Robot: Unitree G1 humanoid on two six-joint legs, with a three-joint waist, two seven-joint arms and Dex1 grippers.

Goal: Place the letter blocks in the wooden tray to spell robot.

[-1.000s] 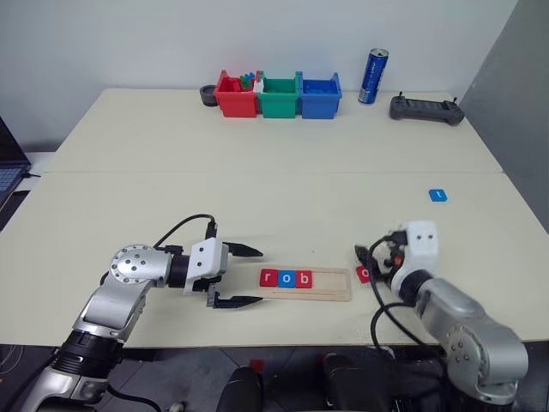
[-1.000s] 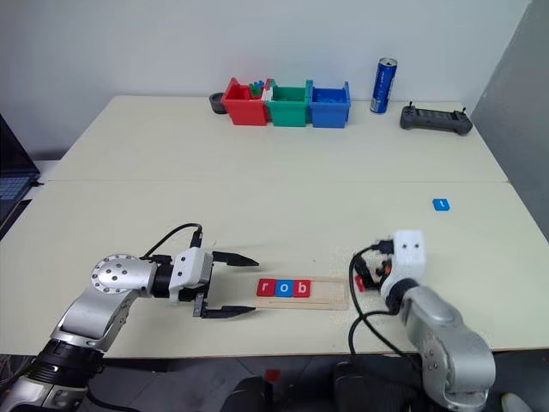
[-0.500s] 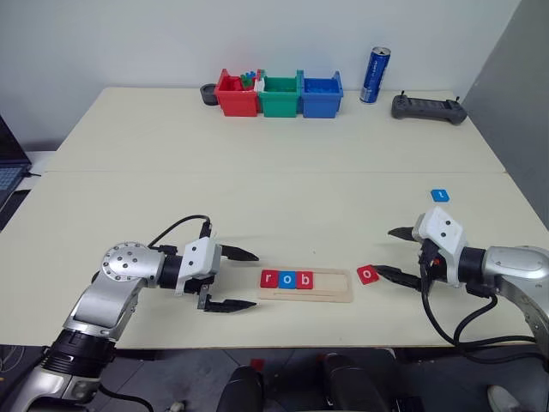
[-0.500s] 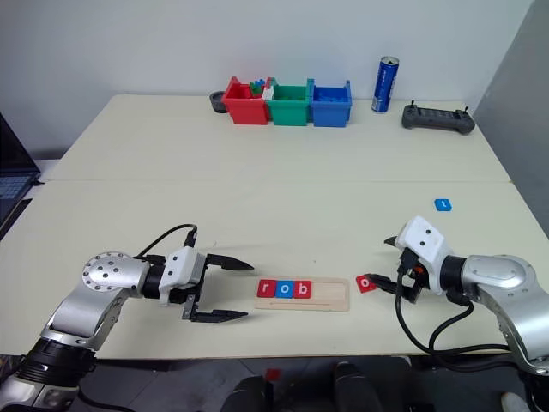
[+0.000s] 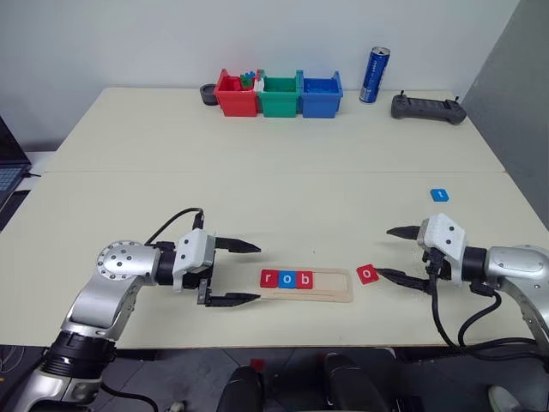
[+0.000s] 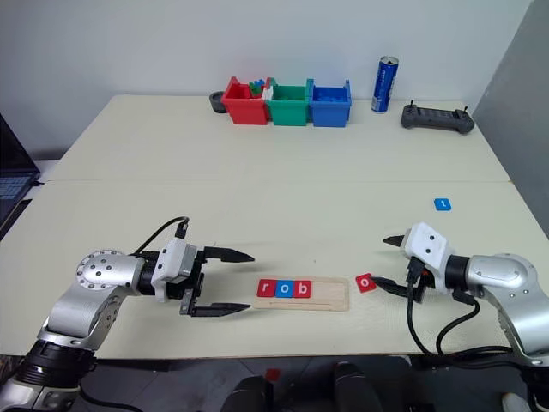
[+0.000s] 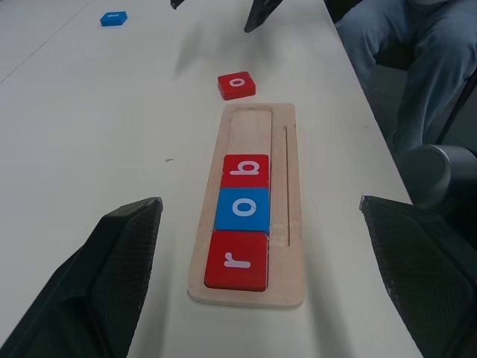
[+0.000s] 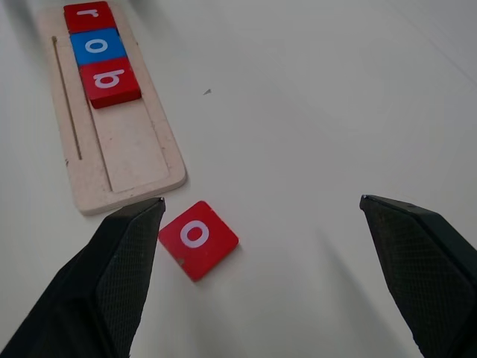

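cream table point(image 5: 257, 180) with wooden tray point(image 5: 330, 285), bins point(image 5: 279, 94), can point(image 5: 374, 75)

Both arms are silver-grey metal with rounded joint housings. The left arm point(image 5: 116, 283) carries a disc-shaped cap ringed with small screws. Each wrist ends in a white plastic block. From each block spring two black tapered fingers with a fine cross-hatched texture on their faces: left tool point(image 5: 236, 273), right tool point(image 5: 405, 255). A black cable loops from the top of the left wrist block; black cables hang below the right forearm point(image 5: 515, 266).
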